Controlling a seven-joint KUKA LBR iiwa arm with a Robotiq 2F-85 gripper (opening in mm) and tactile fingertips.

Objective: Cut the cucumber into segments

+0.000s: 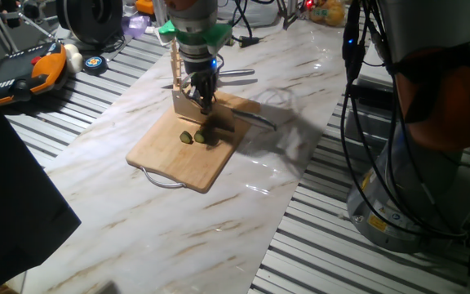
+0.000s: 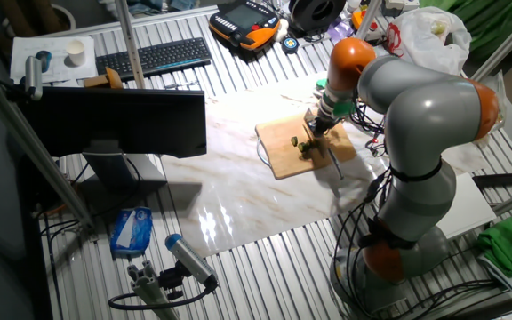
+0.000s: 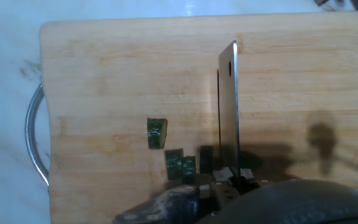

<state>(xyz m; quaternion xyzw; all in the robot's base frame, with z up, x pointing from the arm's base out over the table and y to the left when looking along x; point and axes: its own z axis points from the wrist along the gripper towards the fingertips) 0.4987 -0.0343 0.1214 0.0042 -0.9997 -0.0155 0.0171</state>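
Nearest in the hand view, the gripper [image 3: 232, 180] holds a knife [image 3: 229, 106], its jaws pinching the thin blade itself, which stands edge-down on the wooden board [image 3: 104, 74]. Just beside the blade lie the segments [image 3: 180, 163], in a loose row with one chunk apart toward the board's handle side; the uncut cucumber, if any remains, is hidden under the hand. Cutting appears well along. Next: lift, shift sideways, press down squarely.
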